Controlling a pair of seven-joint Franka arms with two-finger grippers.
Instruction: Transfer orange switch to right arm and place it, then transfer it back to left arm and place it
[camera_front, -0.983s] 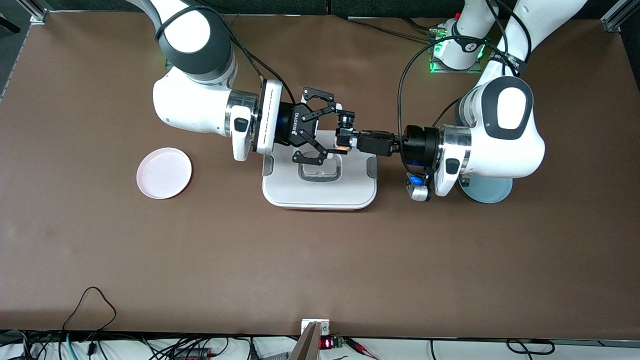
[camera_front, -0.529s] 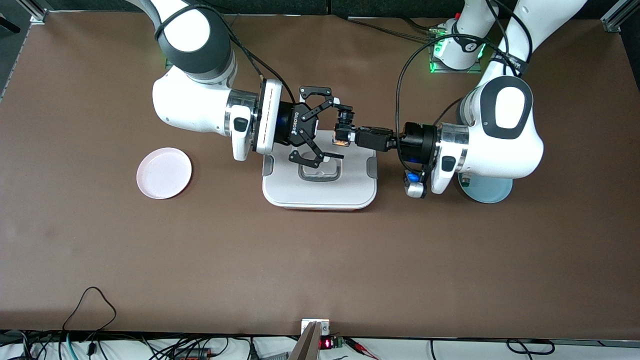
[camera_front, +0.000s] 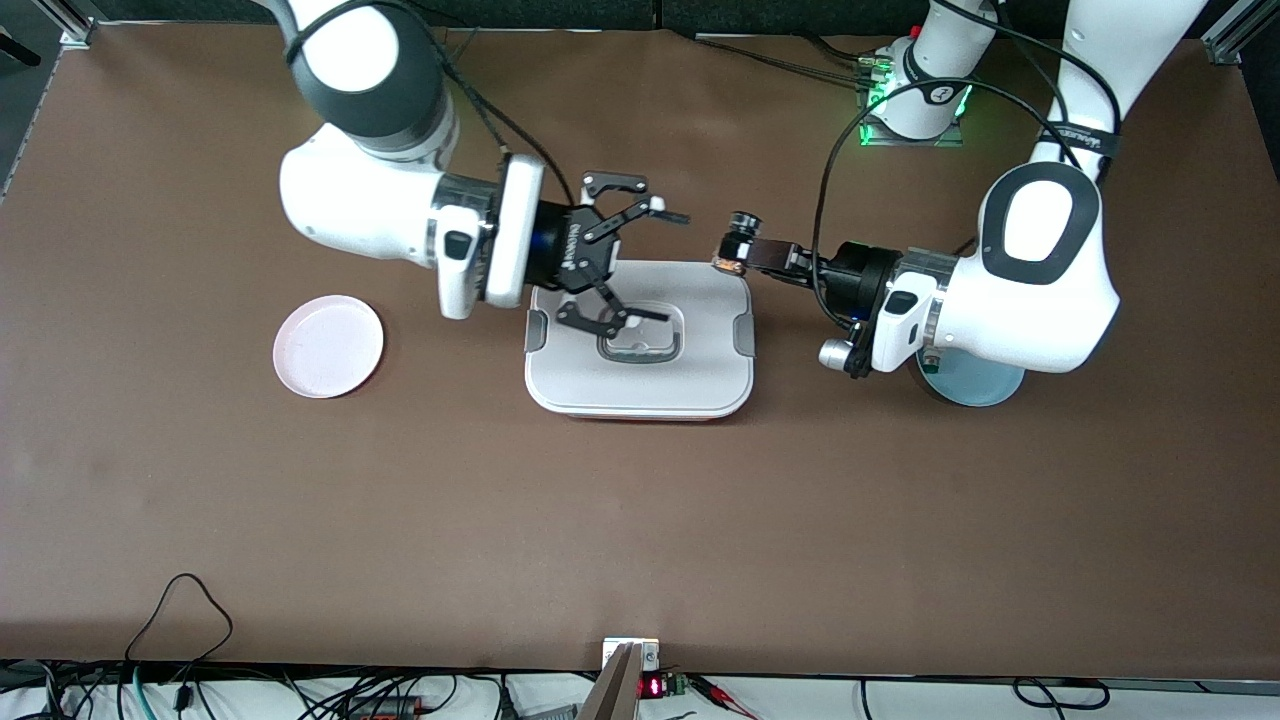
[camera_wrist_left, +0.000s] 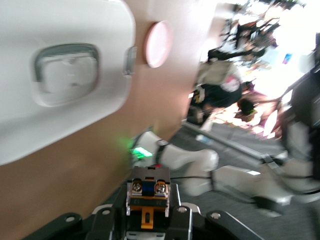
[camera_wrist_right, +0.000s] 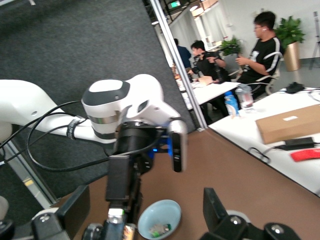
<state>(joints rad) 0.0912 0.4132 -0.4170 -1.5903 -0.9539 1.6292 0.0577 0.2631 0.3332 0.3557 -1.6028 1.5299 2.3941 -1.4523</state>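
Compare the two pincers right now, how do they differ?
The left pincer is shut on the orange switch; the right pincer is open and holds nothing. The left pincer hangs at the box's edge toward the left arm's end; the right pincer hangs over the lid. Both are black and up in the air.

Counting it off: two white robot arms, one right arm (camera_front: 370, 200) and one left arm (camera_front: 1030, 290). One white lidded box (camera_front: 640, 340) mid-table. Two small round plates, one pink plate (camera_front: 328, 346), one light-blue plate (camera_front: 975, 385). And one orange switch (camera_front: 733, 252), just the one.
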